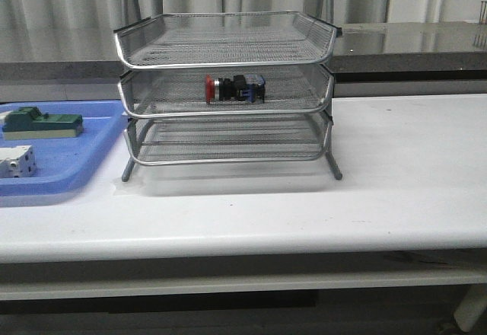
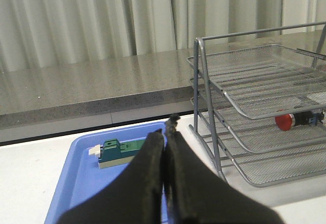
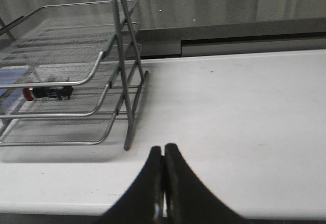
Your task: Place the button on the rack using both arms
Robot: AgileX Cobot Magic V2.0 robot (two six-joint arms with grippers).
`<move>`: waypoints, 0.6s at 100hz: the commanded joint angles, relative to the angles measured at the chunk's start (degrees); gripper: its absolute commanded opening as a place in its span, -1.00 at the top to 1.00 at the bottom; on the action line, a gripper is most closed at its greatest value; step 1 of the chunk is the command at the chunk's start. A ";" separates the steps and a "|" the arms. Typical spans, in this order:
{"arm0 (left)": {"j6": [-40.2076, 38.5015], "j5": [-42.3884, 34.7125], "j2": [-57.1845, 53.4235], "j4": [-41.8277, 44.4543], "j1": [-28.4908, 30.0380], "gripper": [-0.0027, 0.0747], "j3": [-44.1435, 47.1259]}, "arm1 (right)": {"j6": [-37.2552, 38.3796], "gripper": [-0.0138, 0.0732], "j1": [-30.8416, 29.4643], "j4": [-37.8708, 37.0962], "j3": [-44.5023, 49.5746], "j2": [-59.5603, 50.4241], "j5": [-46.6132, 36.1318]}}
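The silver wire-mesh rack [image 1: 228,84] stands mid-table with three tiers. On its middle tier lies the button [image 1: 234,88], on its side, red cap to the left; it also shows as the button [image 2: 297,119] and the button [image 3: 47,91] in the wrist views. My left gripper [image 2: 166,131] is shut and empty, held above the blue tray, apart from the rack [image 2: 254,102]. My right gripper [image 3: 163,150] is shut and empty, high over the white table near its front edge, to the right of the rack [image 3: 76,71]. Neither arm appears in the front view.
A flat blue tray [image 1: 84,160] sits at the left of the table, holding a green block [image 1: 42,123] and a white block [image 1: 17,161]. The green block [image 2: 119,151] lies just beyond my left fingertips. A grey counter [image 1: 411,42] runs behind the table.
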 commanded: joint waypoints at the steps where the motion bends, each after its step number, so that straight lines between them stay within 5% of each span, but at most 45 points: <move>1: -0.14 -4.13 0.43 -0.50 0.21 0.98 -1.49 | 1.75 0.81 -1.79 -1.80 1.97 -3.15 -6.53; 60: -0.14 -4.13 0.43 -0.50 0.21 0.98 -1.49 | 1.75 0.81 -4.63 -2.48 20.60 -21.27 -15.04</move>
